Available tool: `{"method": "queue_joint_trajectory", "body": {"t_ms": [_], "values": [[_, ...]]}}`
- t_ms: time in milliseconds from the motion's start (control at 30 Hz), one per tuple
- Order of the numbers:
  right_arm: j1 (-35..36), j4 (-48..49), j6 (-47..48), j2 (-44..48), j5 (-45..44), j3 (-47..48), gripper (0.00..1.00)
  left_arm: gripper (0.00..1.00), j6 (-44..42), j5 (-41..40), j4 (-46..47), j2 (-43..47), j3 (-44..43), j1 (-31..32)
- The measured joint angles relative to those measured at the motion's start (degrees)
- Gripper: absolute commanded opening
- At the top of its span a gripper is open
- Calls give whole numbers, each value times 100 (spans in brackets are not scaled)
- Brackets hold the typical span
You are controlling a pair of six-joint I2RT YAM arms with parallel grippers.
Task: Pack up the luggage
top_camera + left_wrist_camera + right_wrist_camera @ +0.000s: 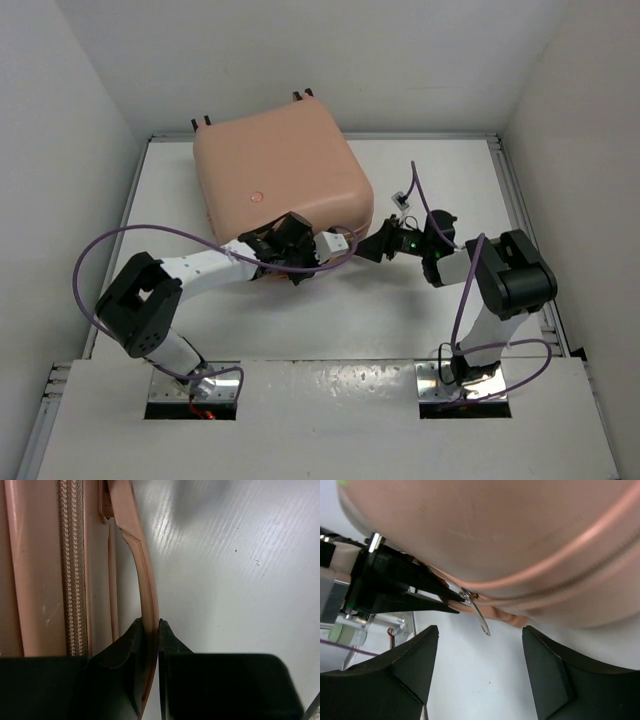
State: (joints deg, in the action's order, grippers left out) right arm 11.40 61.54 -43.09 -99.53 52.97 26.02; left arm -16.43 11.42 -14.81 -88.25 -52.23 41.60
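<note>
Closed suitcase (280, 170) on surface (380, 315): left end effector (151, 630) clamps its handle (145, 570); right end effector (480, 632), spread wide, near zipper pull (479, 616).

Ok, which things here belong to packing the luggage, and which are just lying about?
Job in hand:
- luggage, closed
- its handle, clamped between the fingers of the left gripper
- zipper pull, ahead of the open right gripper

Just there:
- purple cables
- table
- small white item beside the luggage, too small to identify
</note>
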Motion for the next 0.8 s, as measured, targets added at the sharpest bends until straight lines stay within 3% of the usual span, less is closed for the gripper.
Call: {"method": "queue_joint_trajectory", "body": {"t_ms": [400,500,600,800], "values": [[146,833,-50,-804,820,455,62,2,-142,229,-129,11,-13,-140],[162,922,-68,-872,833,479,60,2,-175,280,-201,9,-39,-179],[188,975,-92,-949,767,511,51,2,-201,297,-256,-2,-61,-201],[282,1001,-197,-1001,511,531,49,2,-227,297,-308,-4,-72,-249]]}}
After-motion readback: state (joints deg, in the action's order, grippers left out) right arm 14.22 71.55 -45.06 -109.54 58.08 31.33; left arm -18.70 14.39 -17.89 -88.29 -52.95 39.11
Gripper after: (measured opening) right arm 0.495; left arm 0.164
